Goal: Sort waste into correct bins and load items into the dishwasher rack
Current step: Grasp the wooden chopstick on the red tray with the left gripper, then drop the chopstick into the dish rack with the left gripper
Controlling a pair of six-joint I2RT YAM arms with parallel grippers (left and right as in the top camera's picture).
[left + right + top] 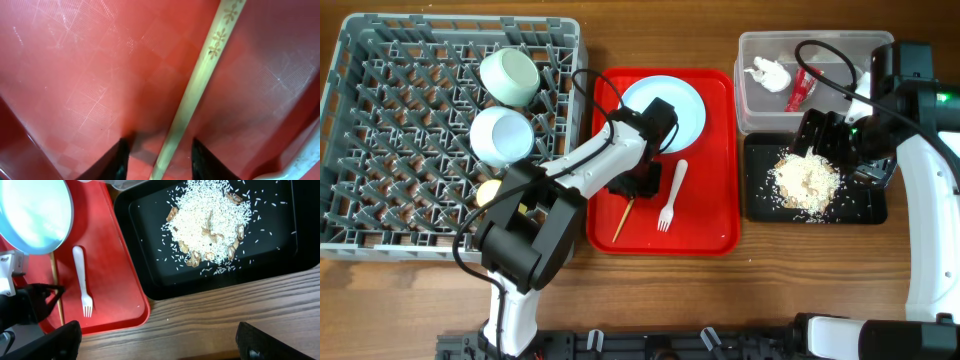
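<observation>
the left gripper [160, 150] is seen low over the red tray [75, 75], its fingers [117, 162] spread apart with the wooden stick [195, 85] lying between them; a narrow gap is visible on each side of the stick, so it is straddled, not pinched. the stick is laid flat on the tray floor, running lengthwise away from the fingertips. just beside it on the same tray a white fork [672, 195] is found, and beyond that the pale plate [690, 110], partly covered by the left arm in the overhead view.

the right gripper [160, 342] is held with its fingers [50, 342] opened wide, above the black tray [145, 255]. the food crumbs [210, 220] are heaped in that tray, with loose grains scattered around the heap. behind it, the clear tub [750, 60] is seen holding the white tissue [770, 73] and the red wrapper [802, 88].

at the far left, the dishwasher rack [380, 150] is loaded with two bowls [510, 75] and a yellow cup [490, 190] near its right side.
</observation>
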